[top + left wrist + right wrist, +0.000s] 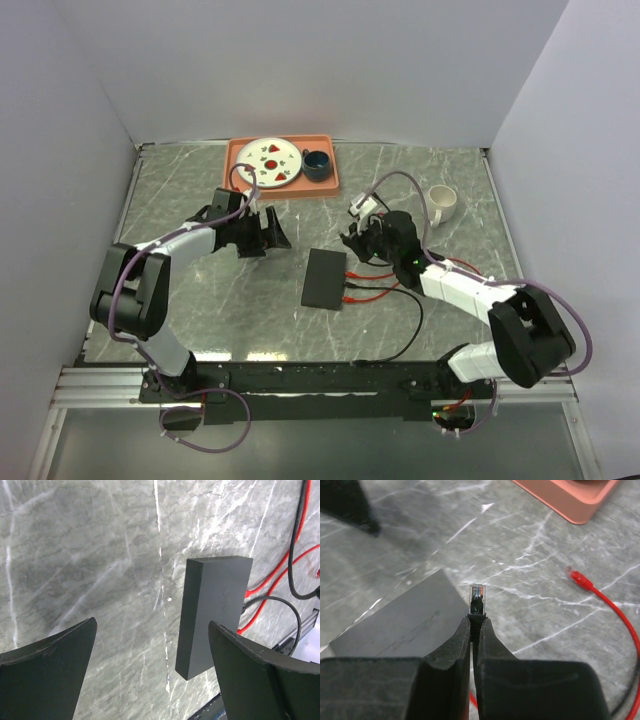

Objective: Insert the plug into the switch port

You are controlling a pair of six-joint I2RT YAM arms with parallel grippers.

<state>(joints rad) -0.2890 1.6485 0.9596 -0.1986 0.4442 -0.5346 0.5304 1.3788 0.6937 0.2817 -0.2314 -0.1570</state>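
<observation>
The switch (325, 278) is a flat matte-black box lying mid-table; it also shows in the left wrist view (215, 605) and the right wrist view (405, 625). My right gripper (476, 620) is shut on the black boot of the plug (477, 597), whose clear tip sticks out past the fingertips, above the table just right of the switch's corner. In the top view the right gripper (357, 238) hovers beyond the switch's far right corner. My left gripper (275, 232) stands open (152, 625) and holds nothing, left of the switch.
Red cables (372, 285) and a black cable (410, 325) run from the switch's right side. A loose red plug (577, 577) lies on the marble. An orange tray (283, 165) with a plate and a cup sits at the back. A white mug (441, 205) stands far right.
</observation>
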